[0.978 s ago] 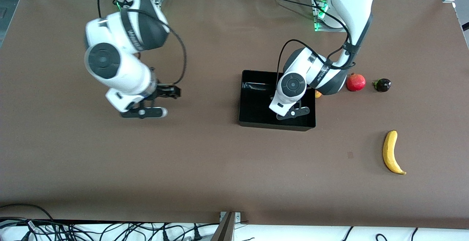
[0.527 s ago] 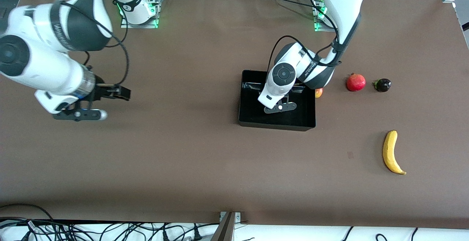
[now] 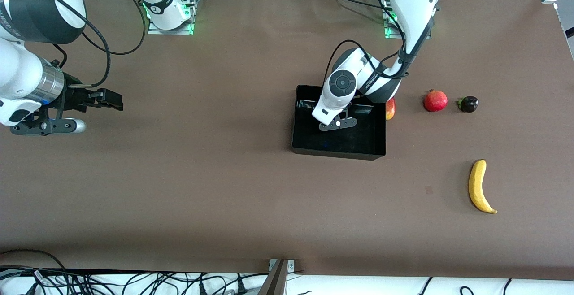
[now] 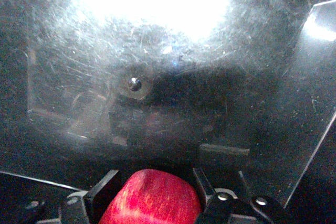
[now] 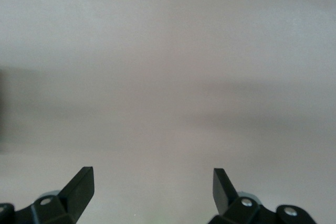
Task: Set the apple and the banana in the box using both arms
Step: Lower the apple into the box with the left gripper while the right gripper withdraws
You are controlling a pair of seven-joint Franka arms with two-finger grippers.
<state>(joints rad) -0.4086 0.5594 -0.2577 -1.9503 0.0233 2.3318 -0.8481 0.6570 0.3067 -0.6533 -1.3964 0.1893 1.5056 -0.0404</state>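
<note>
My left gripper (image 3: 337, 123) hangs inside the walls of the black box (image 3: 337, 154). In the left wrist view it (image 4: 151, 192) is shut on the red apple (image 4: 152, 199), just above the glossy box floor (image 4: 220, 103). The apple is hidden under the hand in the front view. The yellow banana (image 3: 479, 186) lies on the table, nearer to the front camera than the box, toward the left arm's end. My right gripper (image 3: 42, 127) is open and empty over bare table at the right arm's end, and shows the same in the right wrist view (image 5: 152, 182).
A red-and-yellow mango (image 3: 390, 109) lies against the box's outer wall. A red pomegranate (image 3: 435, 101) and a dark round fruit (image 3: 468, 104) lie beside it, toward the left arm's end. The table is brown.
My right arm has swung away from the table's middle to its own end. My left gripper has shifted inside the box toward the robots' bases, uncovering the mango.
</note>
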